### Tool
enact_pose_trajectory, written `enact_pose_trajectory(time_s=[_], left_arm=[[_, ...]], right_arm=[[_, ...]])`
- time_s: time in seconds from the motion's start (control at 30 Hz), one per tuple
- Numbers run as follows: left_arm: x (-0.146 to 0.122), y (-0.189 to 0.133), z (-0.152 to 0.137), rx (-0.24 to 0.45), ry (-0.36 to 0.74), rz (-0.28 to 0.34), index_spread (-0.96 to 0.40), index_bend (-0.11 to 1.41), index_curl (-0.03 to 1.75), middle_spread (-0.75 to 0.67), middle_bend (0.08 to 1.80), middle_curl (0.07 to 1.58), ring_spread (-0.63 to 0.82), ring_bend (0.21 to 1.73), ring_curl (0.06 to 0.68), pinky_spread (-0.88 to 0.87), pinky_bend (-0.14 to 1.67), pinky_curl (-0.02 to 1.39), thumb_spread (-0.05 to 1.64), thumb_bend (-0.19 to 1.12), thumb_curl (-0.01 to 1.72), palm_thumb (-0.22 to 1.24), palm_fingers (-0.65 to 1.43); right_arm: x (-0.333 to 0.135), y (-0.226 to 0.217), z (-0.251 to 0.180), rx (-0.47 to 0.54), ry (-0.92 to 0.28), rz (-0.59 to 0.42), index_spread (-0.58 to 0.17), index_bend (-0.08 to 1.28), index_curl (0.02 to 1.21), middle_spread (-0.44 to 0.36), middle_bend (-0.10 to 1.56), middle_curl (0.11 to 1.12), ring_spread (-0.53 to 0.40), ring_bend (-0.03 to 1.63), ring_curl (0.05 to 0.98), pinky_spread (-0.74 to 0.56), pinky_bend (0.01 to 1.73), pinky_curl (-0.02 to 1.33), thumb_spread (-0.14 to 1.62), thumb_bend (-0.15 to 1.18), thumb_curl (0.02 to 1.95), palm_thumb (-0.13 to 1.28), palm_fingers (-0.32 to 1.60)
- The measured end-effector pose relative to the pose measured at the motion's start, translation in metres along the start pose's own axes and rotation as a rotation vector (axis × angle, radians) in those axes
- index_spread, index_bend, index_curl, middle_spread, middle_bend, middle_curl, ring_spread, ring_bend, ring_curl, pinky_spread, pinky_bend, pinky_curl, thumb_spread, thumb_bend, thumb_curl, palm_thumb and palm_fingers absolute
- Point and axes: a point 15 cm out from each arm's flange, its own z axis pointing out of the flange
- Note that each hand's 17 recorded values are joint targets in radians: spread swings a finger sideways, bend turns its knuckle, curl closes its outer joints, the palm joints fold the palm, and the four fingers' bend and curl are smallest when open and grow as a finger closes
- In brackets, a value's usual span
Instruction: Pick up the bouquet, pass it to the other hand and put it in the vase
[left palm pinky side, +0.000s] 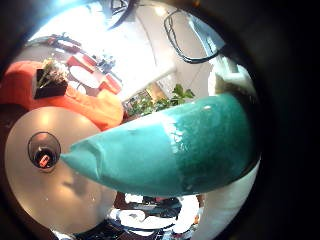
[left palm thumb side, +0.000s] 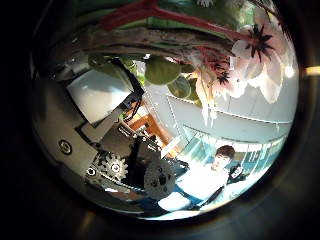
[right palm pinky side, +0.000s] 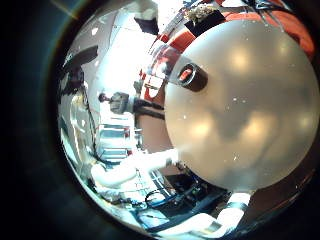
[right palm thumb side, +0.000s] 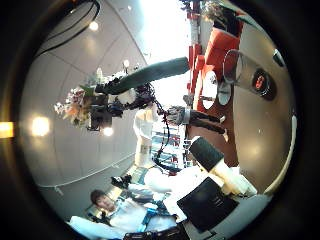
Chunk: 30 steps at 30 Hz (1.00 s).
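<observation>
My left hand (right palm thumb side: 135, 97) is shut on the bouquet (right palm thumb side: 95, 103) and holds it raised in the air, away from the table, as the right thumb side palm view shows. The bouquet's long wrapped stem (left palm pinky side: 175, 150) fills much of the left little finger side palm view. Its flowers and buds (left palm thumb side: 235, 60) show close in the left thumb side palm view, beside the left hand's own fingers (left palm thumb side: 110, 150). A tall round container (right palm thumb side: 232, 66), perhaps the vase, stands on the round table (right palm thumb side: 275, 130). My right hand (right palm thumb side: 215, 185) is over the table with straight fingers that hold nothing.
A small dark round thing (left palm pinky side: 43, 151) sits on the round table (left palm pinky side: 60, 190); it also shows in the right little finger side palm view (right palm pinky side: 187, 75) and the right thumb side palm view (right palm thumb side: 262, 82). Furniture (left palm pinky side: 70, 95) stands beyond the table.
</observation>
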Motion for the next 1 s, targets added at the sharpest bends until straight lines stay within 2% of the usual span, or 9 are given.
enact_pose_trajectory(time_s=[0.4,0.67,1.0], left_arm=[[-0.034,-0.01,-0.012,0.037,0.017,-0.029,-0.76,0.7,1.3,-0.54,1.19,1.07,-0.37,1.62,0.583,-0.61,1.21,1.19,1.13,0.13,1.04,1.05,0.94],[-0.063,-0.02,-0.022,0.074,0.017,-0.059,-0.76,0.67,1.34,-0.54,1.18,1.07,-0.37,1.61,0.581,-0.62,1.19,1.21,1.14,0.12,1.06,1.05,0.95],[-0.091,-0.025,-0.028,0.08,0.022,-0.095,-0.77,0.63,1.37,-0.54,1.17,1.07,-0.38,1.59,0.58,-0.63,1.16,1.23,1.14,0.12,1.1,1.05,0.96]], right_arm=[[0.015,-0.009,0.0,0.038,0.009,0.059,-0.254,0.15,0.3,0.189,0.22,0.33,0.227,0.51,0.265,0.46,0.57,0.42,1.01,-0.02,0.58,0.73,-0.01],[0.023,-0.011,0.002,0.05,-0.025,0.091,-0.242,0.15,0.28,0.201,0.2,0.33,0.235,0.49,0.259,0.46,0.57,0.39,1.02,-0.02,0.57,0.74,0.0],[0.026,-0.009,0.005,0.051,-0.037,0.105,-0.231,0.16,0.28,0.202,0.2,0.33,0.237,0.48,0.254,0.46,0.57,0.36,1.02,-0.02,0.56,0.75,0.02]])
